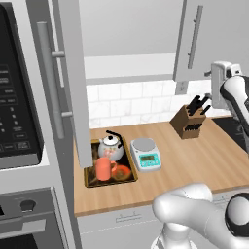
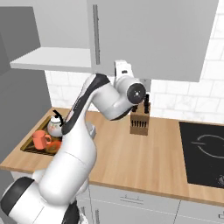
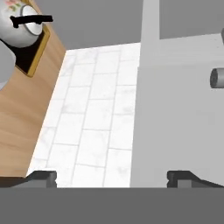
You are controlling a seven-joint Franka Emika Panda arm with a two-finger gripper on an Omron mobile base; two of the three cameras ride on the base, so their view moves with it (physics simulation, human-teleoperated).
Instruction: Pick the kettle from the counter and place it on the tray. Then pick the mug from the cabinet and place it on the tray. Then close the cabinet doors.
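Note:
The dark tray (image 1: pixel 127 179) lies on the wooden counter (image 1: pixel 194 160) below the open cabinet (image 1: pixel 129 65). On it stand the white kettle (image 1: pixel 111 147) and the orange-red mug (image 1: pixel 103 168). The kettle (image 3: pixel 19 24) and a tray corner (image 3: pixel 37 52) also sit at the top left of the hand view. The left cabinet door is swung out, and the right door (image 1: pixel 214 34) is shut. My gripper (image 3: pixel 113 177) is open and holds nothing. It sits by the right door's lower edge (image 3: pixel 175 109), with the end of the bar handle (image 3: pixel 216 78) to one side.
A white digital scale (image 1: pixel 146 154) stands right of the tray. A knife block (image 1: pixel 189 121) stands by the tiled backsplash (image 1: pixel 131 104). A dark microwave (image 1: pixel 17 97) is on the far left, and a black cooktop (image 2: pixel 203 148) is on the right.

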